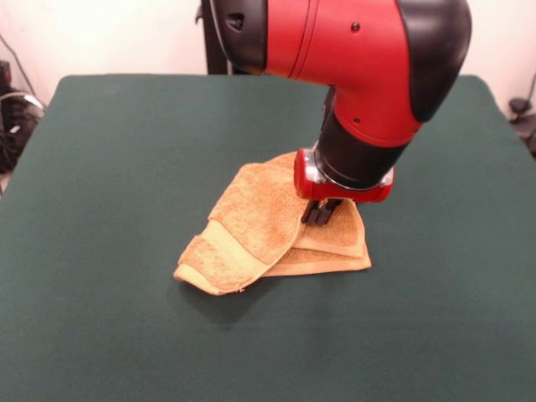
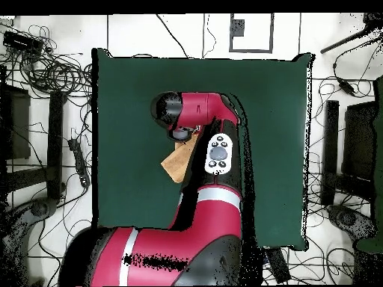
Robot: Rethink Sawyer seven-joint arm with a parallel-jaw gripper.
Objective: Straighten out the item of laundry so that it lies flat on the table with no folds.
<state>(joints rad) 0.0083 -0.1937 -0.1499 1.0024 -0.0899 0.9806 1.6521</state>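
the black-fingered tool (image 1: 322,213) under the red arm presses down into the orange-tan terry towel (image 1: 251,230), fingers drawn narrow, seemingly pinching a fold. the towel lies crumpled mid-desk, its left end doubled over. dark green cloth desk (image 1: 109,167). likely grasping; next, lift and drag outward to unfold.

The front view looks from across the table (image 1: 100,335), angled down and close enough that the green top fills most of it. The overhead view looks straight down from high up, taking in the whole table (image 2: 277,112) and surrounding floor. Both share the tabletop.
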